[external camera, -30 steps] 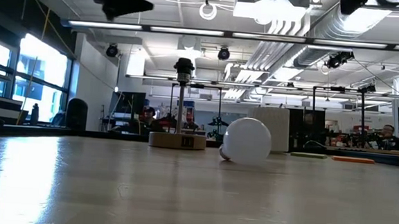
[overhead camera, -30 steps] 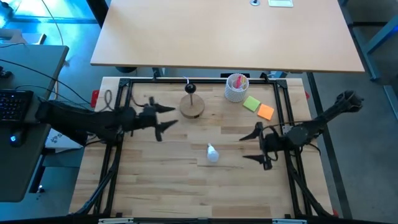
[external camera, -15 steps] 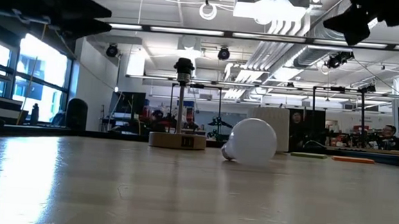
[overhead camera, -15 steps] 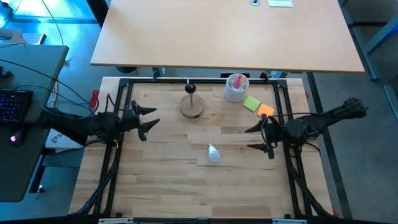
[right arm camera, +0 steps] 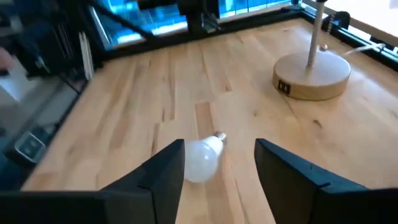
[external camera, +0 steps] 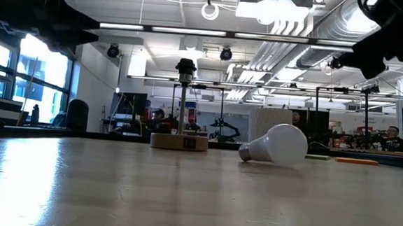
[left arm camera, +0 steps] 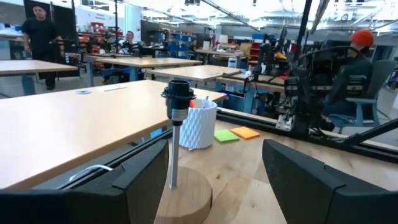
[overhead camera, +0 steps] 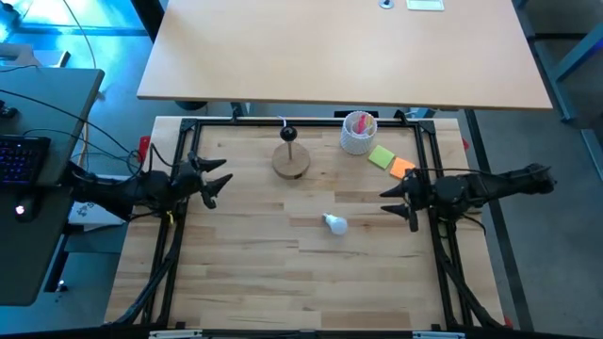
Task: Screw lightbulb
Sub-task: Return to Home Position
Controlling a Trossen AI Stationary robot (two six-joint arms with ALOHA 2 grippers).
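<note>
The white lightbulb (overhead camera: 334, 223) lies on its side on the wooden table, its silvery screw base (external camera: 245, 153) toward the lamp stand. The stand is a wooden disc (overhead camera: 291, 162) with a thin post and a black socket (external camera: 185, 66) on top. It stands at the far middle. My right gripper (overhead camera: 394, 207) hangs open to the right of the bulb, above the table. In the right wrist view the bulb (right arm camera: 200, 158) shows ahead of its fingers (right arm camera: 165, 174), apart from them. My left gripper (overhead camera: 219, 181) is open at the table's left and faces the stand (left arm camera: 178, 99).
A white ribbed cup (overhead camera: 358, 132) with pink contents stands at the far right. Green (overhead camera: 382, 156) and orange (overhead camera: 402, 169) sticky notes lie beside it. A black frame rail (overhead camera: 429, 160) borders the table. People sit and stand in the room beyond.
My right gripper has drawn back toward the table's right edge, and its fingers have come closer together. My left gripper has drawn back toward the left edge. The lightbulb has rolled a little to the right and turned about on the table.
</note>
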